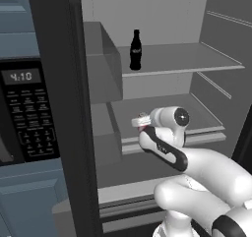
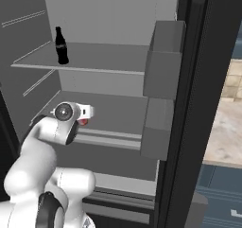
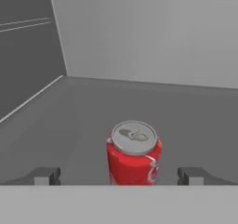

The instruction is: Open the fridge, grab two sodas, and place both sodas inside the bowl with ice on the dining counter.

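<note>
One small red cylindrical soda can with a silver top [image 3: 134, 159] stands upright, its long axis vertical and its pull-tab end facing up, on a grey shelf [image 3: 83, 121] inside the tall black fridge with a grey interior [image 1: 59, 108]. It sits between the two dark fingertips [image 3: 44, 176] of the white arm's gripper [image 3: 121, 177], whose jaws are spread wide with gaps on both sides of the can. One dark glass bottle [image 1: 136, 49] stands upright on the shelf above the gripper. One blue-grey cabinet with a built-in microwave [image 1: 22, 113] is beside the fridge.

Soda can [image 3: 134, 159] upright on fridge [image 1: 167, 110] middle shelf; bottle [image 1: 136, 50] on shelf above.
</note>
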